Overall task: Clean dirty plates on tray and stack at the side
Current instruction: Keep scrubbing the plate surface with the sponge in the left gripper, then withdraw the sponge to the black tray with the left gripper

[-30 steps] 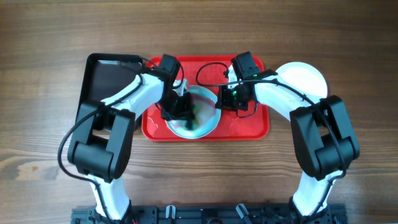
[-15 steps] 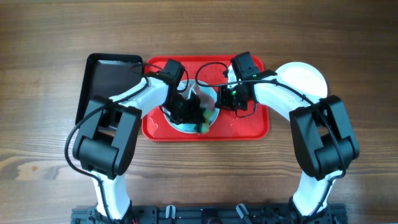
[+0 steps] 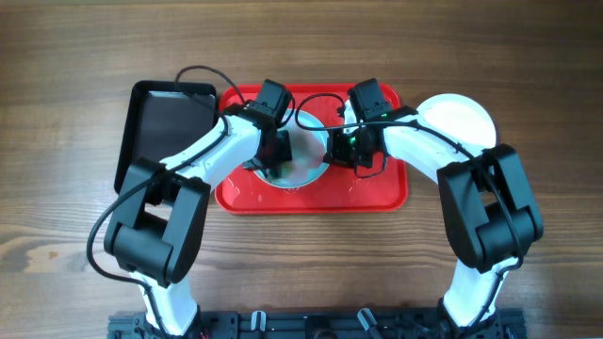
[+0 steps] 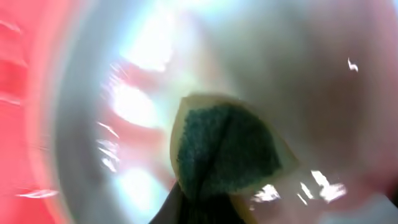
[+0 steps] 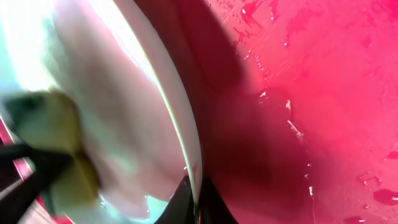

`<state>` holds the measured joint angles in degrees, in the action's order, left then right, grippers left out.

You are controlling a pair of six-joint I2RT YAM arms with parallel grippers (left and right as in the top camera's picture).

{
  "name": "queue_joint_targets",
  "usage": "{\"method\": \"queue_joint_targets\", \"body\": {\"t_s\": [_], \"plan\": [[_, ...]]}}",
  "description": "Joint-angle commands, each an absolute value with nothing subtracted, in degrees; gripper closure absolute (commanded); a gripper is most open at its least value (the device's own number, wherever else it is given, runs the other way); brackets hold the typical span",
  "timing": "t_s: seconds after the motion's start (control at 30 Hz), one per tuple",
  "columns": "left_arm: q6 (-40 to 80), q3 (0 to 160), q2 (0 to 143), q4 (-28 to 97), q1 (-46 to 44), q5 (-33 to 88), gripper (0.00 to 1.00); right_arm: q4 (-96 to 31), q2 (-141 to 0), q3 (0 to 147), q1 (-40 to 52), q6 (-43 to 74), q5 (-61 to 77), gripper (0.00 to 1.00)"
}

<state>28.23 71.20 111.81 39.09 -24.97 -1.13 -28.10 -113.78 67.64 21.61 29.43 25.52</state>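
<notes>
Swung up toward the far side of the red tray (image 3: 386, 193) over the last second, with the left gripper (image 3: 280, 160) now at the left part of the pale plate (image 3: 307, 155) and its elbow still over the black tray (image 3: 160, 118); no shift at the right gripper (image 3: 334, 151), pinching that plate's right edge. From overhead, also a white plate (image 3: 462, 118) on the table (image 3: 75, 56) just beside the tray's right end, apart from the work. Looks tipped up rather than flat, that pale plate, inside the tray near its middle. From the left wrist: clamped tight on a sponge (image 4: 227, 152), green scrub face turned toward the camera, yellow foam around it, tray red blurred at the left; too blurred to make out any streak. From the right wrist: closed narrow on the plate's rim, a finger either side at the bottom of the frame, dark shadow under the raised edge, water beads across the tray floor, sponge at the far left against the inner face. Judged risky on two counts: thin wet rim in a narrow pinch, so a hard scrub stroke could lever it free and drop the plate onto the slick tray; could likewise drag the sponge from the left jaws if pressed too flat.
</notes>
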Motion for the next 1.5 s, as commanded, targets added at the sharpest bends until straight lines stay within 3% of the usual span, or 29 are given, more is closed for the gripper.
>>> {"method": "queue_joint_targets", "body": {"t_s": [0.0, 0.27, 0.7, 0.93, 1.1, 1.27, 1.37, 1.43, 1.47], "plan": [[31.9, 68.2, 116.7, 36.1, -22.9, -25.4, 0.96, -29.2, -115.9, 66.0, 21.4, 28.5, 21.9, 0.96], [32.0, 69.7, 116.4, 25.9, -23.1, -22.9, 0.96, -29.2, -115.9, 66.0, 21.4, 28.5, 21.9, 0.96], [31.8, 84.0, 109.2, 49.4, -20.4, 0.3, 0.96, -24.6, -115.9, 66.0, 21.4, 28.6, 21.9, 0.96], [31.7, 84.0, 108.8, 54.5, -15.1, 3.6, 0.96, -20.4, -115.9, 66.0, 21.4, 27.6, 21.9, 0.95], [27.3, 83.9, 108.9, 53.4, -12.3, 1.8, 0.96, -15.7, -115.9, 66.0, 21.4, 21.9, 21.3, 0.81], [27.2, 83.6, 108.9, 53.2, -11.9, 1.4, 0.96, -13.2, -116.0, 66.0, 21.4, 18.0, 19.9, 0.76], [27.2, 83.6, 108.9, 53.0, -11.9, 1.2, 0.96, -12.7, -115.9, 66.0, 21.4, 18.0, 19.3, 0.78], [27.2, 83.6, 108.9, 52.8, -11.9, 1.2, 0.96, -12.6, -116.0, 66.0, 21.4, 18.0, 19.3, 0.96], [27.2, 83.6, 108.9, 52.5, -11.9, 1.2, 0.96, -12.7, -115.9, 66.0, 21.4, 18.0, 19.3, 0.96]]}}
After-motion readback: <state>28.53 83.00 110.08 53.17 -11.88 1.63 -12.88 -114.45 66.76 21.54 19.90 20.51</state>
